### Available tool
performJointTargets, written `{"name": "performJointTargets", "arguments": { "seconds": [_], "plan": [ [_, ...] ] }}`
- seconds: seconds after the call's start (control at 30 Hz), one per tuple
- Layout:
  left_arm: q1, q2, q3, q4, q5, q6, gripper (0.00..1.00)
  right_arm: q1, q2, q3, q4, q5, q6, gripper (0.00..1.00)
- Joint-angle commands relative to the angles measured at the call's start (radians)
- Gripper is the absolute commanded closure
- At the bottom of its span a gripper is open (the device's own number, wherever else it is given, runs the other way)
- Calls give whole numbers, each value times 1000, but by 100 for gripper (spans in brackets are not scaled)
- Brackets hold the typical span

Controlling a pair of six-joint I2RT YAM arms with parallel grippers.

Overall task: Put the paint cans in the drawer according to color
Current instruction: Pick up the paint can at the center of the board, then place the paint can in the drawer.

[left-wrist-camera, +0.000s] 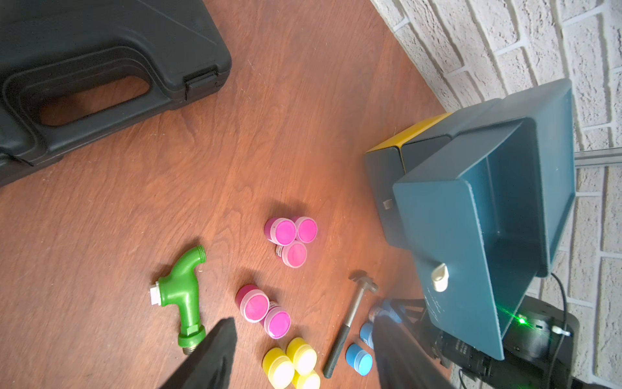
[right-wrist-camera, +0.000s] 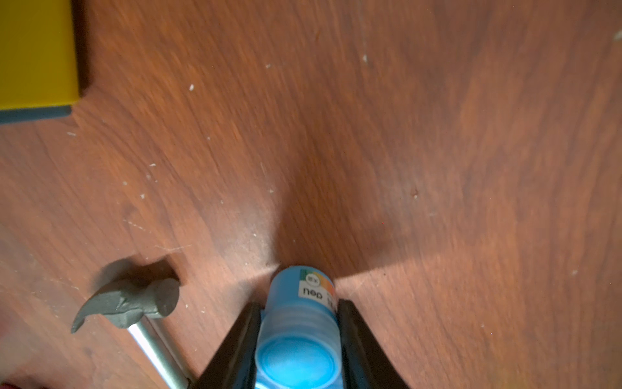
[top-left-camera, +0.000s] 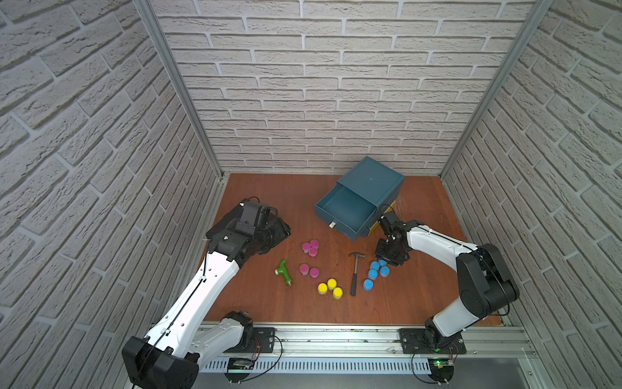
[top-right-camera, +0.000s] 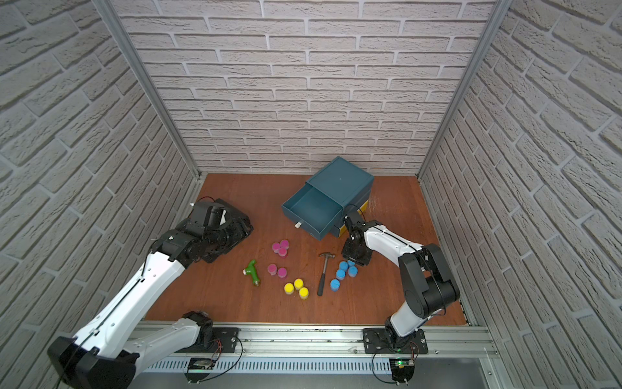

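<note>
My right gripper is shut on a blue paint can, its lid facing the wrist camera. In both top views that gripper hangs over the back of the blue cluster, just right of the hammer. Three yellow cans and two groups of pink cans stand mid-table. The teal drawer is pulled open, with nothing inside. My left gripper is open and holds nothing, up over the black case at the left.
A small hammer lies between the yellow and blue cans. A green pipe fitting lies left of the pink cans. A black case sits under my left arm. A yellow cabinet side shows below the open drawer.
</note>
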Motion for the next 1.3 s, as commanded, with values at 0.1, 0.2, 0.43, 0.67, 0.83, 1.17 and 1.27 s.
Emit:
{"name": "performJointTargets", "arguments": {
  "seconds": [0.1, 0.2, 0.43, 0.67, 0.83, 1.17, 1.27],
  "plan": [
    [7, 10, 6, 27, 13, 15, 31, 6, -21, 13, -64, 53, 10, 80],
    [6, 12, 4, 31, 13, 17, 31, 7, -68, 37, -136, 102, 11, 90],
    [5, 26, -3, 50, 35, 41, 32, 14, -244, 343, -396, 229, -61, 96],
    [-6, 69, 14, 77, 56, 86, 32, 137, -35, 891, -545, 175, -249, 97],
    [-20, 94, 39, 80, 59, 111, 32, 248, 223, 1321, -667, 147, -312, 97],
    [-47, 82, 37, 78, 55, 115, 33, 286, 509, 1569, -667, 54, -329, 97],
    [-52, 77, 36, 75, 52, 113, 32, 292, 540, 1564, -648, 37, -342, 98]
  ]
}}
